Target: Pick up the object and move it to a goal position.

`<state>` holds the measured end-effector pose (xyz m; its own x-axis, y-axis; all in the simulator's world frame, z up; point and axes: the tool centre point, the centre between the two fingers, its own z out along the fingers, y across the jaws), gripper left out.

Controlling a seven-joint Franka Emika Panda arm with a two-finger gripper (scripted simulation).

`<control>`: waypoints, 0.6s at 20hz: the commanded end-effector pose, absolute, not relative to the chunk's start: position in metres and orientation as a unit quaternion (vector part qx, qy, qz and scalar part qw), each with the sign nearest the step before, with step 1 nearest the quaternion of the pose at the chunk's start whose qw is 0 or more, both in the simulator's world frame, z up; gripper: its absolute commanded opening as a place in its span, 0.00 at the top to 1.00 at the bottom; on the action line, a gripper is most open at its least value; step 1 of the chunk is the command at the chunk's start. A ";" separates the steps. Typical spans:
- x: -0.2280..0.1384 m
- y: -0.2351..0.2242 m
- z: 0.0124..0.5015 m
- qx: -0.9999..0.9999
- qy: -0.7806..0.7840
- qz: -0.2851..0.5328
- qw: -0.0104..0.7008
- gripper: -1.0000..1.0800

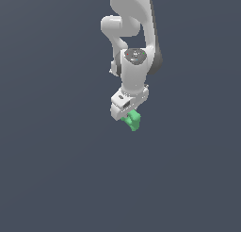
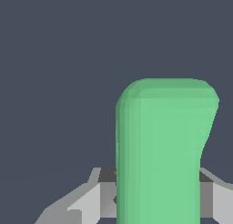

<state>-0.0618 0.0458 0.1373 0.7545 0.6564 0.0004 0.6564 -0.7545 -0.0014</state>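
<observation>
The object (image 1: 132, 120) is a small bright green blocky piece. It sticks out just below the white gripper (image 1: 128, 116) at the end of the arm, near the middle of the exterior view. In the wrist view the green object (image 2: 161, 150) fills the space between the two grey fingers (image 2: 88, 202), which press against its sides. The gripper is shut on it. The fingertips themselves are hidden behind the object in the exterior view.
The white arm (image 1: 134, 61) reaches down from the top of the exterior view. Around it there is only a plain dark grey-blue background, with no other objects or edges visible.
</observation>
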 end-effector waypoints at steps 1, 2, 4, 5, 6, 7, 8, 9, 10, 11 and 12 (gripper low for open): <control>-0.052 0.031 0.153 -0.937 -0.350 0.000 0.001 1.00; -0.047 0.025 0.160 -0.937 -0.350 0.000 0.001 1.00; -0.038 0.012 0.173 -0.937 -0.350 0.000 0.001 1.00; -0.033 0.005 0.180 -0.937 -0.350 0.000 0.001 1.00; -0.028 -0.002 0.188 -0.937 -0.350 0.000 0.001 1.00; -0.023 -0.009 0.195 -0.937 -0.350 0.000 0.001 1.00; -0.018 -0.016 0.202 -0.937 -0.350 0.000 0.001 1.00; -0.013 -0.022 0.209 -0.937 -0.350 0.000 0.001 1.00; -0.008 -0.029 0.216 -0.937 -0.350 0.000 0.001 1.00; -0.004 -0.034 0.222 -0.937 -0.350 0.000 0.001 1.00; 0.001 -0.040 0.228 -0.937 -0.350 0.000 0.001 1.00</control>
<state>-0.0058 -0.0311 0.2180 0.7552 0.6555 0.0015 0.6555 -0.7552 -0.0006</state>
